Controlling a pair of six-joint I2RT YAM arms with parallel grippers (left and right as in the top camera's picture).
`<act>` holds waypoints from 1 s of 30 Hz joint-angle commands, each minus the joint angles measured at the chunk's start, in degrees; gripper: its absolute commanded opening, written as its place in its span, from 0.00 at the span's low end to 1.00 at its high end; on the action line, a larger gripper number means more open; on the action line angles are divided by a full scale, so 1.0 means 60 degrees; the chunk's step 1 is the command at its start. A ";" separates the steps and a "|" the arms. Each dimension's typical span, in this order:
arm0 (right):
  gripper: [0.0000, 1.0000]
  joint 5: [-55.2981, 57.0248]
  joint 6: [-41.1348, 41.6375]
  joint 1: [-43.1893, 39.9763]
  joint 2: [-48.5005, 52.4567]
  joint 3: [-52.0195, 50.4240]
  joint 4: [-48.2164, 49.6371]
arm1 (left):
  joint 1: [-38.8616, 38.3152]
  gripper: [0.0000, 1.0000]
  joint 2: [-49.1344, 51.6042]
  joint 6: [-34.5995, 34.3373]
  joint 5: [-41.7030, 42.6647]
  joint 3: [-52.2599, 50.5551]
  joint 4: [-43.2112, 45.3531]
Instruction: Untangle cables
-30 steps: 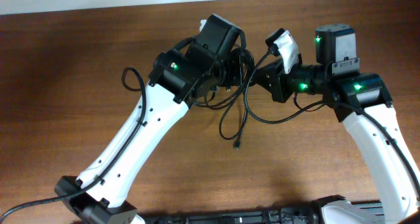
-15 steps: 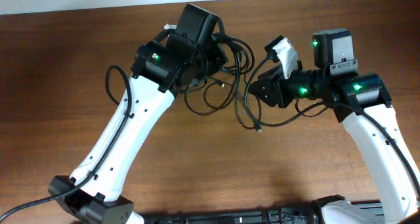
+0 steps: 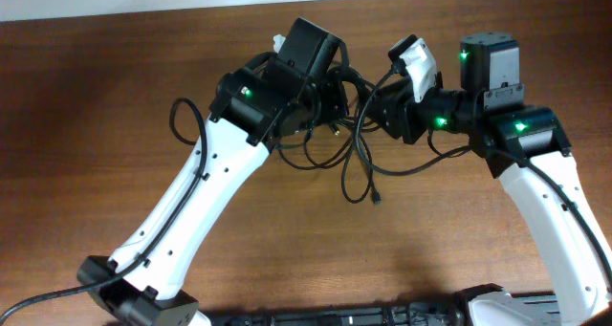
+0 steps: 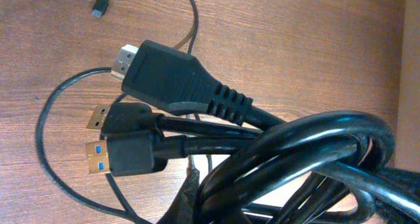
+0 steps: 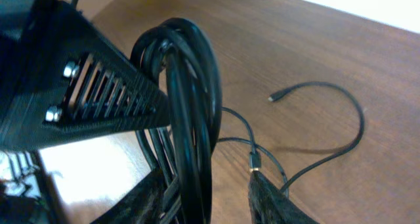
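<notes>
The cables (image 3: 352,140) are a bundle of black cords held off the table between my two grippers. My left gripper (image 3: 332,98) is shut on the bundle; in the left wrist view one finger (image 4: 189,199) presses against the thick coils (image 4: 308,152). An HDMI plug (image 4: 174,79) and two USB plugs (image 4: 125,155) stick out of the bundle. My right gripper (image 3: 380,108) is open, with its fingers (image 5: 269,198) on either side of the looped cords (image 5: 193,119). One thin cord hangs down to a small plug (image 3: 377,201) above the table.
The brown wooden table (image 3: 96,97) ends at a white wall edge along the back. The left gripper's black vented body (image 5: 85,99) sits close in front of the right wrist camera. A thin cord with a small plug (image 5: 272,98) hangs above the table.
The left arm pulled the bundle left and back half a second ago. It has now swung right again, bringing the bundle up to the right gripper. The hanging plug shifted with it.
</notes>
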 commanded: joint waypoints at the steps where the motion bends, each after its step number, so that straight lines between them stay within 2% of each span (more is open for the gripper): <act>1: 0.15 -0.0186 0.0029 0.0025 -0.0066 0.0066 0.0018 | -0.0025 0.00 -0.0164 0.0186 0.0076 0.0157 0.0076; 3: 0.04 -0.0189 0.0029 0.0025 -0.0066 0.0066 0.0007 | -0.0025 0.00 -0.0164 0.0182 0.0076 0.0157 0.0076; 7: 0.04 -0.0189 0.0029 0.0025 -0.0066 0.0066 -0.0441 | 0.0004 0.00 -0.0164 -0.0251 0.0062 0.0157 0.0080; 12: 0.04 -0.0186 0.0025 0.0025 -0.0066 0.0066 -0.1282 | 0.0051 0.00 -0.0164 -0.1902 -0.0852 0.0157 0.0076; 16: 0.04 -0.0189 0.0025 0.0025 -0.0066 0.0066 -0.1858 | 0.0692 0.00 -0.0164 -0.2907 -0.0856 0.0157 0.0080; 21: 0.04 -0.0189 0.0033 0.0025 -0.0066 0.0066 -0.1821 | 0.1705 0.00 -0.0164 -0.3177 -0.0637 0.0157 0.0073; 23: 0.06 -0.0186 0.0036 0.0025 -0.0066 0.0066 -0.1504 | 0.1796 0.00 -0.0164 -0.2772 -0.0561 0.0157 0.0073; 24: 0.23 -0.0153 0.0033 0.0025 -0.0066 0.0066 -0.1147 | 0.1785 0.00 -0.0164 -0.2157 -0.0397 0.0157 0.0062; 25: 0.60 -0.0015 0.0033 0.0025 -0.0066 0.0066 -0.0900 | 0.1749 0.00 -0.0164 -0.1836 -0.0233 0.0157 0.0029; 27: 0.83 0.0415 0.0036 0.0025 -0.0066 0.0066 -0.0474 | 0.1581 0.00 -0.0164 -0.1810 -0.0222 0.0157 -0.0259; 30: 0.86 0.0459 0.0033 0.0025 -0.0066 0.0066 -0.0102 | 0.1253 0.00 -0.0164 -0.1636 -0.0248 0.0157 -0.0397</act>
